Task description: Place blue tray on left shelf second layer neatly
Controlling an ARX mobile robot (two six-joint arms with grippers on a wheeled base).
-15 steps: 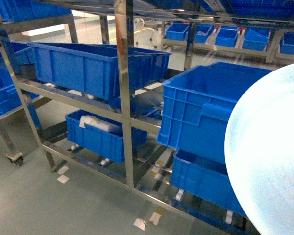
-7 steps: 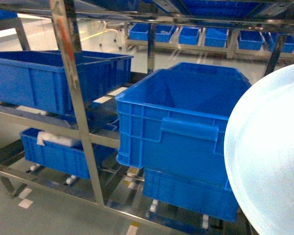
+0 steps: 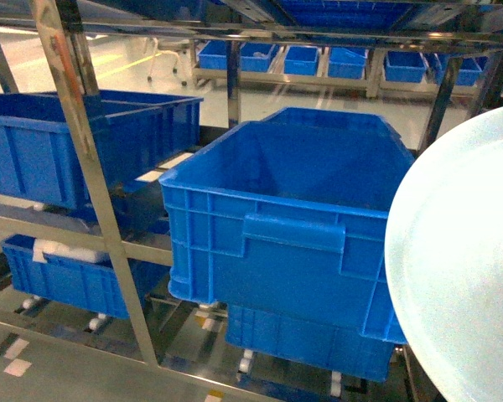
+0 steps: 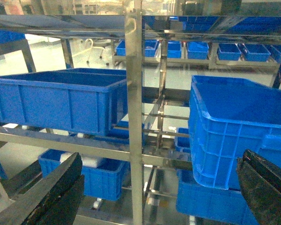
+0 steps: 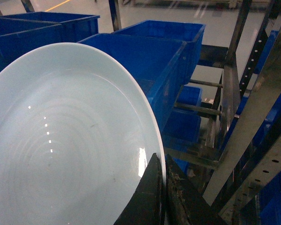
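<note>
The pale blue tray [image 3: 465, 268] fills the right edge of the head view, held tilted on edge; it hides the arm behind it. In the right wrist view my right gripper [image 5: 163, 165] is shut on the tray [image 5: 61, 140], its two dark fingers pinching the rim. The stainless-steel shelf [image 3: 80, 159] stands ahead, its uprights and bars carrying blue crates. My left gripper [image 4: 159, 187] is open with nothing between its fingers [image 4: 51, 192], facing the shelf upright [image 4: 133, 117]. It does not appear in the head view.
A large deep blue crate [image 3: 285, 226] sits on the rack straight ahead, with another crate [image 3: 310, 339] below it. A crate [image 3: 75, 142] sits at the left, with a lower one [image 3: 59, 272] holding white bags. More small blue bins [image 3: 302, 59] line a far rack.
In the head view the rack and crates have slid left and grown larger. The steel upright went from the middle to the left. The tray keeps its place at the right.
</note>
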